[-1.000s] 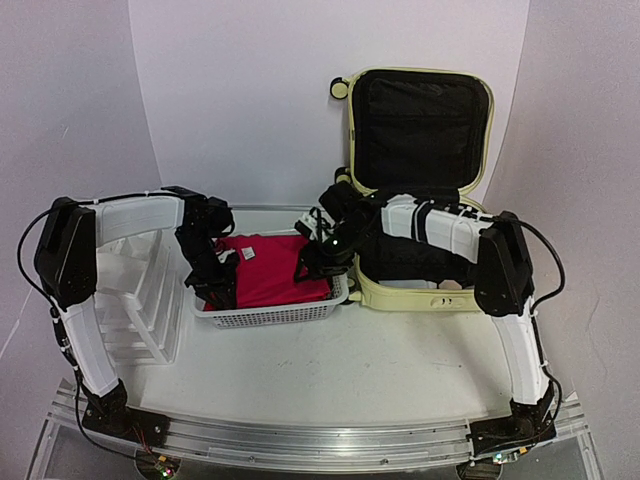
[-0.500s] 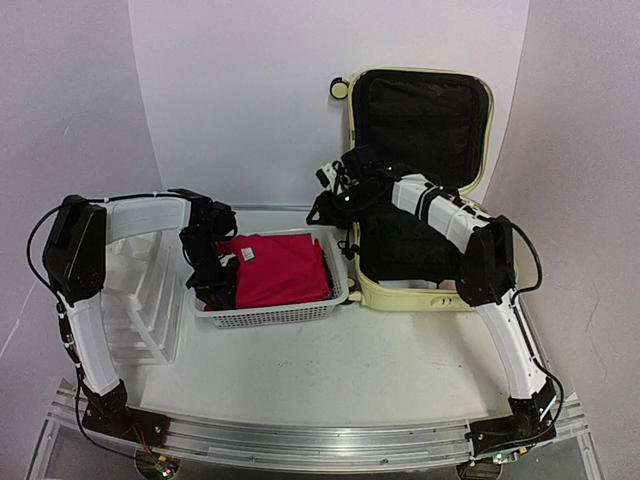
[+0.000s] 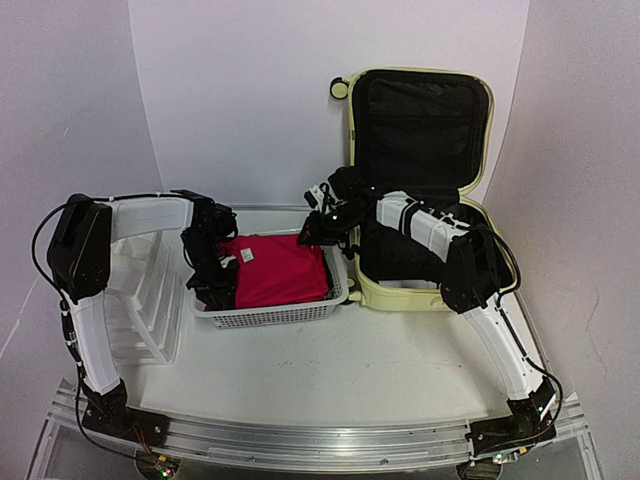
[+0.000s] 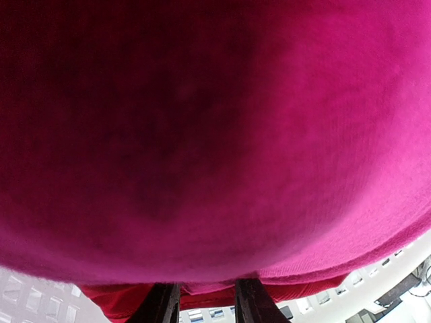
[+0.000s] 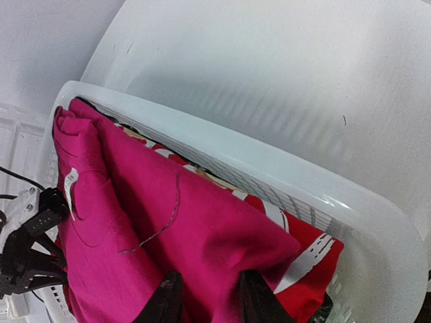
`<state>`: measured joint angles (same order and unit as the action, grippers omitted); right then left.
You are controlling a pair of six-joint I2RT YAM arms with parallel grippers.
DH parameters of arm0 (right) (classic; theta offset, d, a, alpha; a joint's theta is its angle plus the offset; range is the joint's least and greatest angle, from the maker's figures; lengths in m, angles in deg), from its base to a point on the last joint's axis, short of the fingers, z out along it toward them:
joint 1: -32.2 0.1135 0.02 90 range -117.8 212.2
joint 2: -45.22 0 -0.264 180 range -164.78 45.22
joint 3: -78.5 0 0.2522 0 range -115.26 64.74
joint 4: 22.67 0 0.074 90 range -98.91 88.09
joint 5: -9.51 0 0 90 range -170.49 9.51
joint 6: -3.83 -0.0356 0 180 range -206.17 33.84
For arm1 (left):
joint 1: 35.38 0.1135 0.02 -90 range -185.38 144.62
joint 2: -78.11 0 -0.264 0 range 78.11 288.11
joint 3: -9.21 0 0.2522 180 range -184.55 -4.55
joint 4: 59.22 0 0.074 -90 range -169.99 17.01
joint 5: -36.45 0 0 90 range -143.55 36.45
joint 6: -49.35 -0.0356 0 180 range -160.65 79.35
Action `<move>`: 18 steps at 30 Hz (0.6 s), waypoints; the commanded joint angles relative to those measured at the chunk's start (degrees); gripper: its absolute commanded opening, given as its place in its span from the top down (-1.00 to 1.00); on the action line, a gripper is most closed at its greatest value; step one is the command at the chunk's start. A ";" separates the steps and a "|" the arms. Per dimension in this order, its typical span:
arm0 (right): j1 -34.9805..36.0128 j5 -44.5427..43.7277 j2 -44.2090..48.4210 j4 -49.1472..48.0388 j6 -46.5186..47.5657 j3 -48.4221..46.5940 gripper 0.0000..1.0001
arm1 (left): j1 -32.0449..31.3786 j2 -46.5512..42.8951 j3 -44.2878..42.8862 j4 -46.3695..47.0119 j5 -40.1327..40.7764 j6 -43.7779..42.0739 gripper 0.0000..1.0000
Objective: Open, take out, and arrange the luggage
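White counter (image 3: 330,370) up front, and on it the white mesh basket (image 3: 270,316) with a magenta garment (image 3: 275,270) folded inside. Left end effector (image 4: 202,306) works the basket's left end, narrowed onto the cloth, which drapes over its lens. Right end effector (image 5: 209,299) is at the basket's far right corner, fingers part open at a fold. Just right of the basket, the luggage (image 3: 420,130) lies open, lid upright. Stiff, smooth shell on wheels, likely to roll; I'd grip its rim.
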<state>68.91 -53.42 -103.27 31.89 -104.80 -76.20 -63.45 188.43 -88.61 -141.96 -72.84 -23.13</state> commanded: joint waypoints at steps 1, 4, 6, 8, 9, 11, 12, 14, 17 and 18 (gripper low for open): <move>0.74 3.07 0.96 -5.30 -1.78 -0.50 0.33 | 0.13 2.92 -0.32 -3.19 1.85 -2.12 0.42; 0.78 5.60 2.57 -4.41 -0.51 1.51 0.27 | 0.13 3.24 -0.58 -3.30 1.48 -2.38 0.42; 0.69 0.27 7.34 -3.17 0.86 5.89 -0.06 | 0.13 3.04 -0.46 -3.22 1.78 -2.05 0.42; 0.50 -4.72 9.79 1.02 3.51 5.82 -0.18 | 0.13 3.03 -0.25 -3.15 1.68 -1.88 0.42; 0.49 -5.38 10.43 2.09 4.56 4.92 -0.22 | 0.13 3.11 -0.16 -3.11 1.62 -1.87 0.42; 0.39 -3.54 11.23 3.15 4.77 4.08 -0.25 | 0.13 3.25 -0.10 -3.13 1.41 -2.04 0.42; 0.46 -1.86 11.24 2.96 4.26 3.80 -0.25 | 0.13 3.17 -0.14 -3.16 1.30 -2.05 0.42; 0.81 1.61 10.05 1.76 2.47 2.86 -0.25 | 0.12 3.08 -0.12 -3.15 1.24 -2.05 0.42; 1.16 6.79 5.46 0.46 -0.72 -2.33 -0.22 | 0.13 3.05 -0.30 -3.13 1.18 -2.05 0.42; 1.27 7.88 3.86 -0.14 -2.03 -3.98 -0.21 | 0.13 2.96 -0.32 -3.13 1.15 -2.05 0.42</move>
<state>69.54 -51.91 -96.62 34.18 -103.14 -73.19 -63.34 189.50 -89.22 -142.44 -72.92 -24.35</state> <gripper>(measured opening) 0.616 0.290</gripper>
